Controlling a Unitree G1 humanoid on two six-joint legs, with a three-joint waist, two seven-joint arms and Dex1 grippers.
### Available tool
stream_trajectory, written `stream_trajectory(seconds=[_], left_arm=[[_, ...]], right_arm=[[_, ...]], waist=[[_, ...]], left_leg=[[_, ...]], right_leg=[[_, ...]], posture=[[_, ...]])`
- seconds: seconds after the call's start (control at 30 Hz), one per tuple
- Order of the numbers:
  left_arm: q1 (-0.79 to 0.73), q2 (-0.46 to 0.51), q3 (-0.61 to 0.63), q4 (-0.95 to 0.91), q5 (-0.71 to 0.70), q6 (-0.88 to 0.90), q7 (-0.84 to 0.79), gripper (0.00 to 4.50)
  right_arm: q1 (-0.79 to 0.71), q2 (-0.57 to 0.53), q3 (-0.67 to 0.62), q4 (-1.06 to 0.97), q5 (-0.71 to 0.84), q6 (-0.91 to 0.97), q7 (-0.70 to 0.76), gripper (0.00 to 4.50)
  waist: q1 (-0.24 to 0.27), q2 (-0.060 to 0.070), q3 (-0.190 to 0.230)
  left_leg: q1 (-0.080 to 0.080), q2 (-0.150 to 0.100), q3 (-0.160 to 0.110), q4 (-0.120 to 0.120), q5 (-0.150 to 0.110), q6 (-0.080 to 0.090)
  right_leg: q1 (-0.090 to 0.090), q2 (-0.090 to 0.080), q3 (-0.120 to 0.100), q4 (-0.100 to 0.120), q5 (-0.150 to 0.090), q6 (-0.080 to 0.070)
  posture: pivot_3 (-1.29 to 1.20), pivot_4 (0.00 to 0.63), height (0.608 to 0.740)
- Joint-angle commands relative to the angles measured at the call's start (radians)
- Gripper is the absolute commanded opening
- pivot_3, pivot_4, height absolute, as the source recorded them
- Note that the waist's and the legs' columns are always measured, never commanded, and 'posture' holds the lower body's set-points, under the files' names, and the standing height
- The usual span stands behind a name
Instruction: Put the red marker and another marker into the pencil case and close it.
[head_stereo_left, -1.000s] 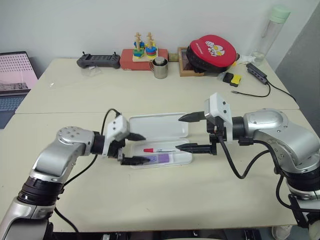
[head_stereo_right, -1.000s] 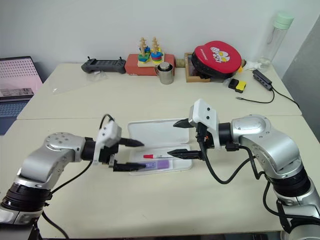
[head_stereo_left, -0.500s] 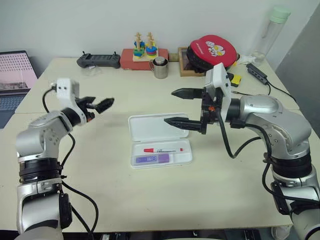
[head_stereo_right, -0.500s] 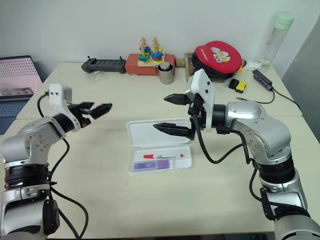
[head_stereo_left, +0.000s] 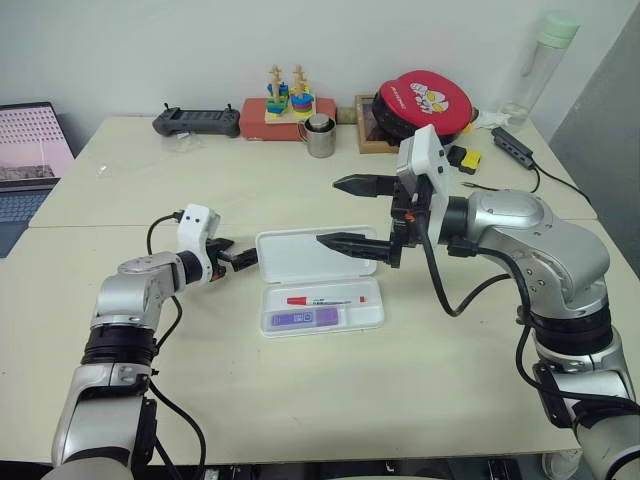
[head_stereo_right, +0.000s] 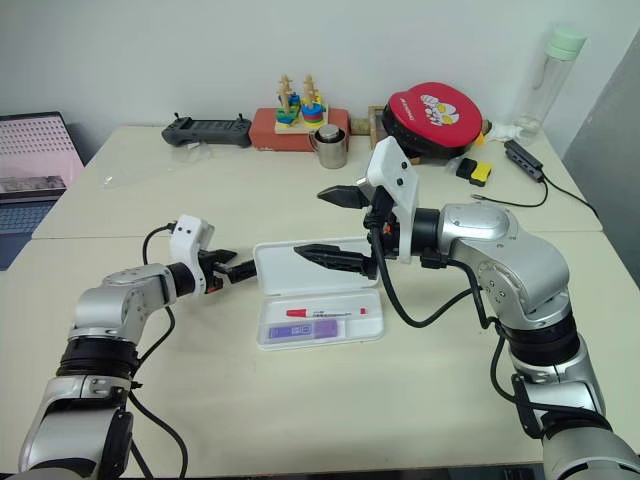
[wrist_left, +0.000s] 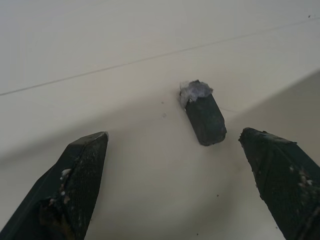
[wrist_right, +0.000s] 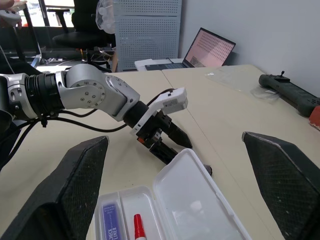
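The pencil case (head_stereo_left: 372, 316) lies open in the middle of the table, its lid (head_stereo_left: 300, 262) folded flat on the far side. In its tray lie the red marker (head_stereo_left: 325, 299) and, nearer me, the purple marker (head_stereo_left: 300, 318). My left gripper (head_stereo_left: 243, 259) is low by the lid's left edge, open, with a small black stub (wrist_left: 202, 117) on the table between its fingers, untouched. My right gripper (head_stereo_left: 346, 214) hangs open above the lid, pointing left, holding nothing. The right wrist view shows the left gripper (wrist_right: 170, 142) beside the lid (wrist_right: 200, 200).
Along the table's far edge stand a black controller (head_stereo_left: 197, 121), a stacking toy (head_stereo_left: 290, 95), a metal cup (head_stereo_left: 320, 137), a red round case (head_stereo_left: 425, 100) and a bottle (head_stereo_left: 540, 65). A laptop (head_stereo_left: 30, 145) sits at the far left. A cable hub (head_stereo_left: 515, 145) lies far right.
My left gripper left the tray, swung up and out to the left, then came down beside the lid's left edge. My right gripper rose from the tray's right end to above the lid.
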Motion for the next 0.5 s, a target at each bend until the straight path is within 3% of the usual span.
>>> stream_trajectory(seconds=[0.03,0.37,0.5], left_arm=[[-0.042,-0.015,-0.018,0.043,0.039,-0.064,-0.01,4.49],[-0.102,-0.063,-0.054,0.161,0.119,-0.138,-0.014,4.49],[-0.108,-0.071,-0.043,0.17,0.123,-0.139,-0.016,3.78]], right_arm=[[-0.017,0.007,-0.012,-0.042,0.009,-0.007,-0.012,4.5],[-0.014,0.013,-0.016,-0.051,0.014,0.0,-0.03,4.5],[-0.008,0.01,-0.022,-0.056,0.02,0.005,-0.036,4.5]], waist=[[0.0,0.0,0.0],[0.001,0.0,0.0],[0.001,0.0,0.0]], left_leg=[[0.0,0.0,0.0,0.0,0.0,0.0],[0.0,0.0,0.0,0.001,0.0,0.0],[0.0,0.0,0.0,0.001,0.0,0.0]], right_leg=[[0.0,0.0,0.0,0.0,0.0,0.0],[0.0,0.0,0.0,0.0,0.0,0.0],[0.0,0.0,0.0,0.0,0.0,0.0]], posture=[[0.0,0.15,0.74],[0.0,0.15,0.74],[0.0,0.15,0.74]])
